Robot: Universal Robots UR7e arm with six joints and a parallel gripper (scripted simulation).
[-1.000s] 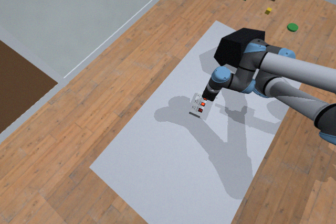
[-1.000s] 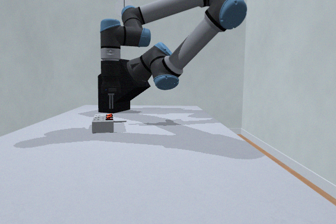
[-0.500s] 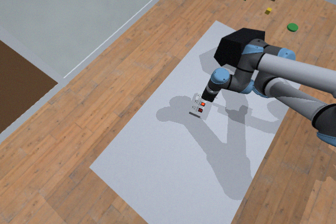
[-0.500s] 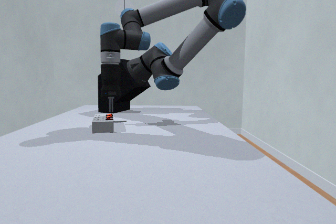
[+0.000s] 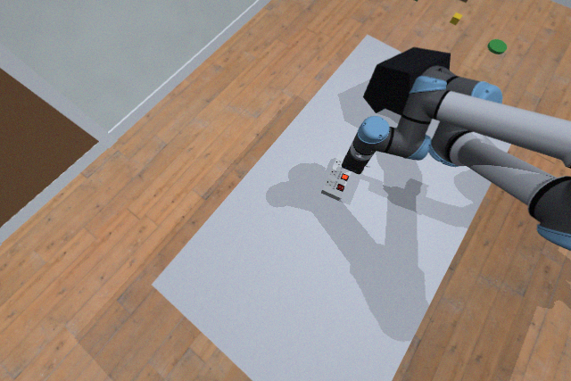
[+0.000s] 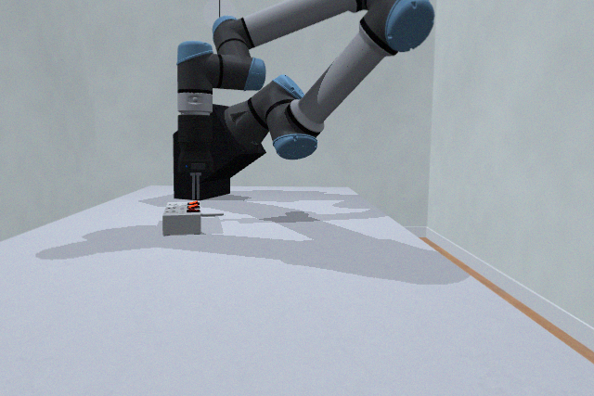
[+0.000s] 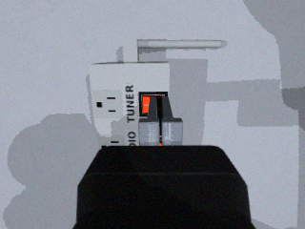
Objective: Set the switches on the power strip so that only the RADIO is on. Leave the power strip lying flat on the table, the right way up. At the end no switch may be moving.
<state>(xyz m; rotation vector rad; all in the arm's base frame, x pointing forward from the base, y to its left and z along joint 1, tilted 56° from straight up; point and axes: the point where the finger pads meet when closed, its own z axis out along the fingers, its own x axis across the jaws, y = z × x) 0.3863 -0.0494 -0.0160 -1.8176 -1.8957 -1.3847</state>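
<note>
- Power strip (image 5: 338, 181) lies flat, right way up, at the centre of the top view, on the grey table (image 5: 277, 275).
- Lit TUNER switch (image 7: 149, 103) sits centre frame in the wrist view; judged the step in hand is switching it off.
- Advice: press straight down on one rocker end only, lightly, so the strip does not slide or tip.
- Gripper (image 7: 160, 128) clenched on nothing, fingers together as a single poker, tips over the rocker; contact cannot be confirmed.
- Arm folded, wrist vertical above the strip.
</note>
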